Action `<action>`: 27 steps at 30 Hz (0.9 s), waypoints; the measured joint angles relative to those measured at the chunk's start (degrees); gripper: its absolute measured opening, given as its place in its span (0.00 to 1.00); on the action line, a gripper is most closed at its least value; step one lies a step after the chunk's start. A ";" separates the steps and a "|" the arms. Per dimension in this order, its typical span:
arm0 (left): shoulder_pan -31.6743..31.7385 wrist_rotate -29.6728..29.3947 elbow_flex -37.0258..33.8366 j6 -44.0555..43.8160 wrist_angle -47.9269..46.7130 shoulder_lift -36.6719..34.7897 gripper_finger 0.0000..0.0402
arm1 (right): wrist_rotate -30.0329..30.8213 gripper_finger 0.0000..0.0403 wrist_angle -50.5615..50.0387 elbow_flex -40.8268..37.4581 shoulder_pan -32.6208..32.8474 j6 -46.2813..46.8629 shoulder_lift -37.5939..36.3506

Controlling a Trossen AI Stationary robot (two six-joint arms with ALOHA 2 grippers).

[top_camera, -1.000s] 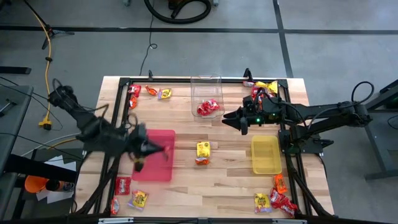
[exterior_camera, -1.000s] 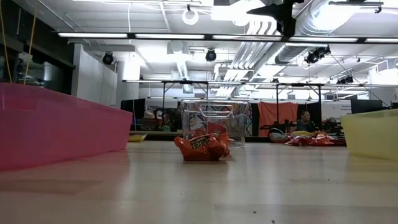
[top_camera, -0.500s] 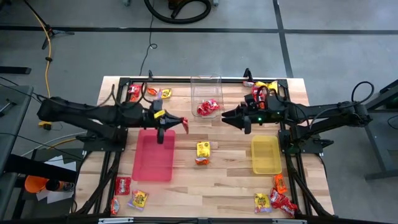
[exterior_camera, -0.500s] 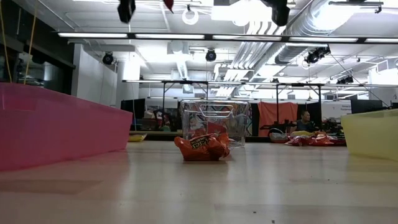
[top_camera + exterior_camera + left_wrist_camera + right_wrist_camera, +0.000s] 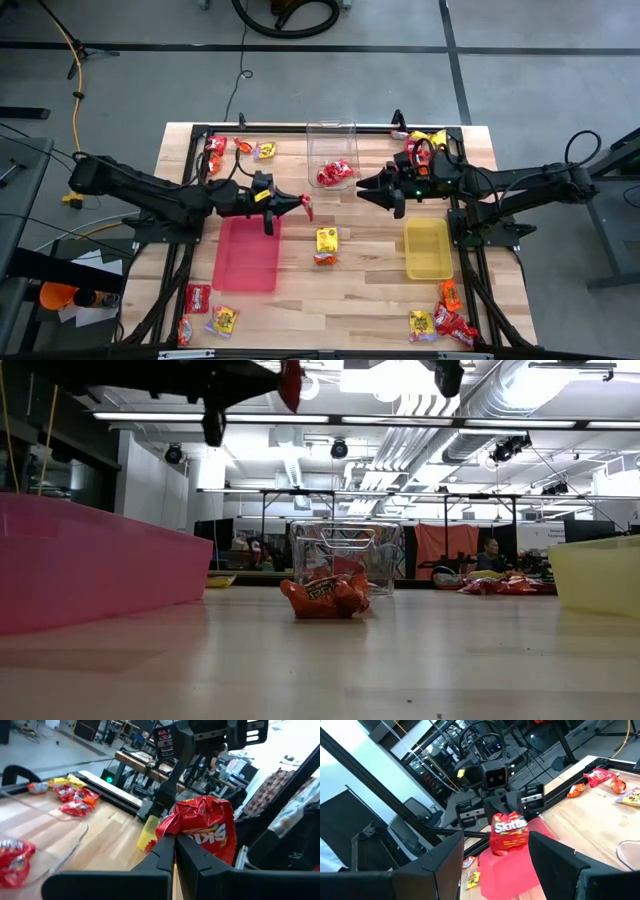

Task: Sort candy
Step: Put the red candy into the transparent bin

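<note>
My left gripper [image 5: 291,205] hovers above the table between the pink tray [image 5: 246,252] and the clear tub [image 5: 332,145], shut on a red candy packet [image 5: 304,208]. The left wrist view shows that packet [image 5: 202,825] crinkled, with white lettering, beyond the gripper [image 5: 174,842]. My right gripper [image 5: 362,187] waits open to the right of the tub, facing the left one; its wrist view looks past the gripper [image 5: 496,851] at the held packet [image 5: 510,832]. Red candy [image 5: 334,173] lies inside the tub. A yellow and an orange packet [image 5: 326,243] lie mid-table. My left gripper pinches the red packet between its two fingers at one crumpled edge [image 5: 171,828]. The fingers lie about level and point toward the table's right. The packet is lifted clear of the table and sticks out beyond the fingertips.
The yellow tray [image 5: 428,250] sits right of centre. Loose candy lies in clusters at the far left [image 5: 238,148], far right [image 5: 422,140], near left [image 5: 205,310] and near right [image 5: 440,322] corners. Black frame rails run along both sides of the table.
My left arm has swung from above the pink tray toward the table's right and far side, stretching out toward the clear tub. The red packet shows in its fingers, held high. My right arm has risen a little and turned slightly.
</note>
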 joint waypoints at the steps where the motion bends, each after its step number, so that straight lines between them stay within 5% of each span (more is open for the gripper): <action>1: 0.56 -0.01 1.06 0.86 -0.10 0.87 0.00 | 0.00 0.54 0.18 0.00 0.09 -0.04 0.00; 5: 5.23 0.31 8.50 5.08 -5.14 4.52 0.00 | 0.00 0.54 0.39 0.00 0.09 -0.04 -0.02; 12: 17.48 0.63 26.85 11.99 -32.42 15.31 0.00 | 0.02 0.54 3.72 0.00 0.09 -1.60 -0.75; 18: 24.10 1.44 38.93 11.23 -42.08 26.32 0.01 | 0.03 0.54 4.42 0.00 0.09 -2.62 -1.80; 27: 25.31 2.22 47.13 13.72 -47.96 31.80 0.27 | 0.04 0.54 4.24 0.00 0.09 -2.63 -2.03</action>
